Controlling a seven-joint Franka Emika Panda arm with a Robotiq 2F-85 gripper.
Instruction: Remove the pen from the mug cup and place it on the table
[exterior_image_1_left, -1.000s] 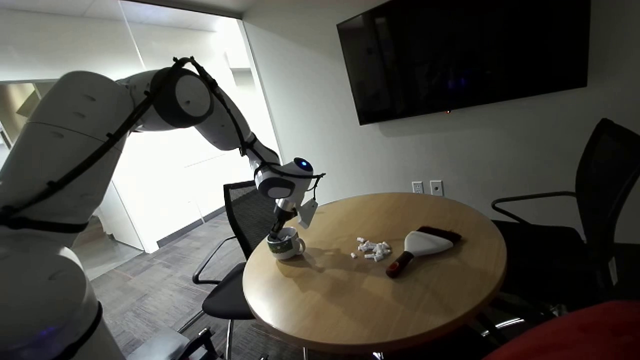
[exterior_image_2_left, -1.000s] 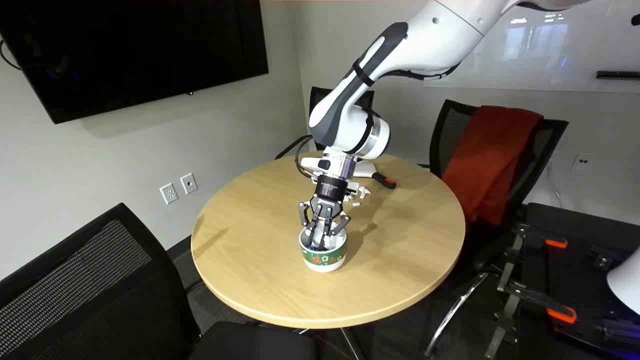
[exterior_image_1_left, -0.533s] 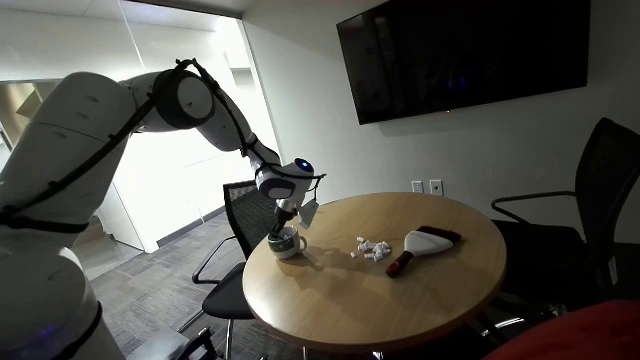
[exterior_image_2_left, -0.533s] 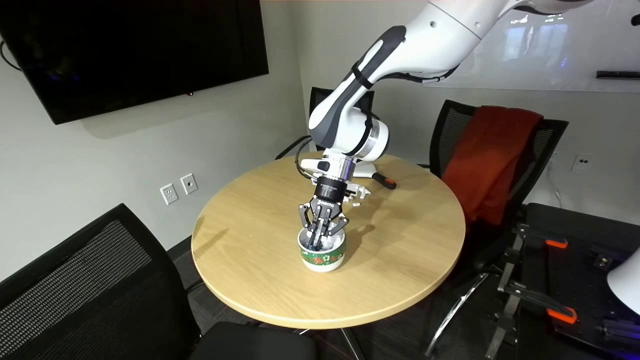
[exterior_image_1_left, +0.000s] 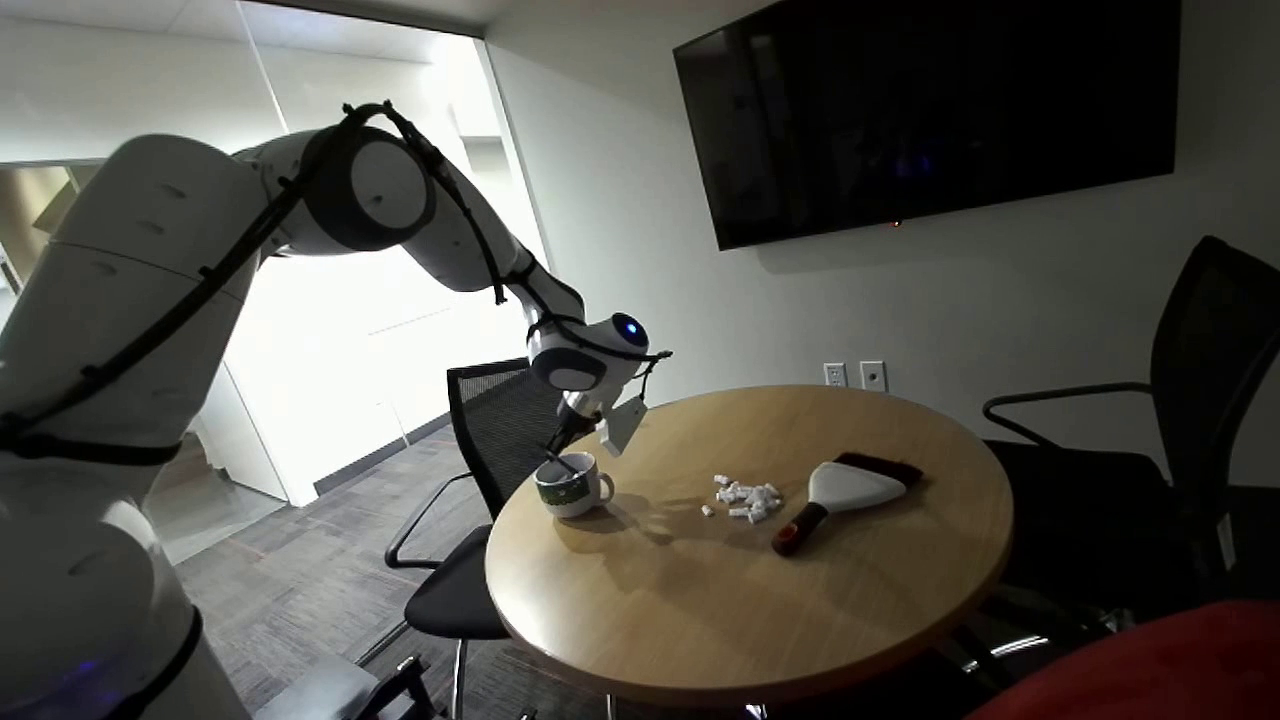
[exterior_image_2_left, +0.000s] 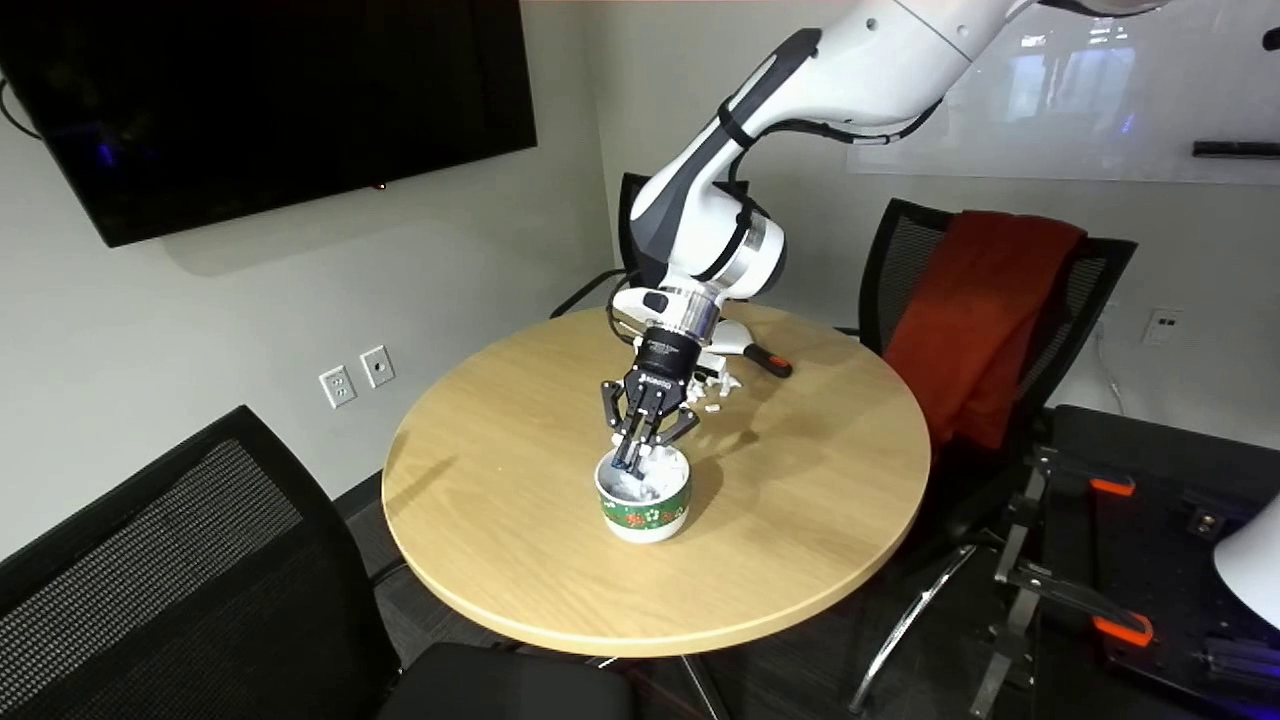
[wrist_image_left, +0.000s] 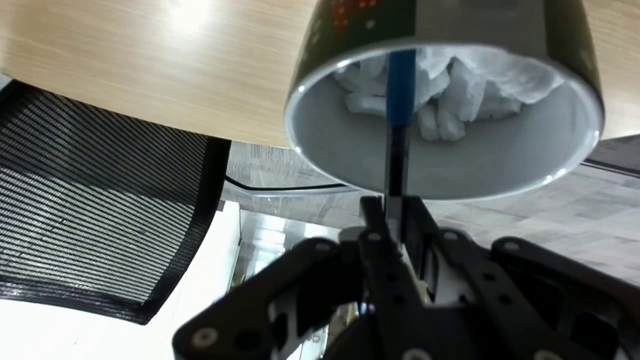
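Observation:
The mug cup (exterior_image_1_left: 566, 496) stands upright on the round tan table (exterior_image_1_left: 740, 630), white with a green patterned band. It also shows in an exterior view (exterior_image_2_left: 646, 516), and its pale inside fills the upper right of the wrist view (wrist_image_left: 480, 162). White chunks (wrist_image_left: 462, 92) lie in it. The pen (wrist_image_left: 400, 92), blue with a dark part, runs across the mug's opening in the wrist view; where its lower end stops is unclear. My gripper (wrist_image_left: 393, 212) is shut on the pen's upper end. In an exterior view the fingertips (exterior_image_2_left: 628, 466) are at the mug's mouth.
A pile of white bits (exterior_image_1_left: 750, 498) lies mid-table. A white brush with a dark handle (exterior_image_1_left: 855, 487) lies beyond it. A black mesh chair (wrist_image_left: 95, 200) stands near the table edge by the mug. A chair with a red cloth (exterior_image_2_left: 985, 320) stands behind the table.
The gripper has risen from inside the mug to its mouth, tilting slightly, with the pen between its fingers. The mug has stayed in nearly the same place.

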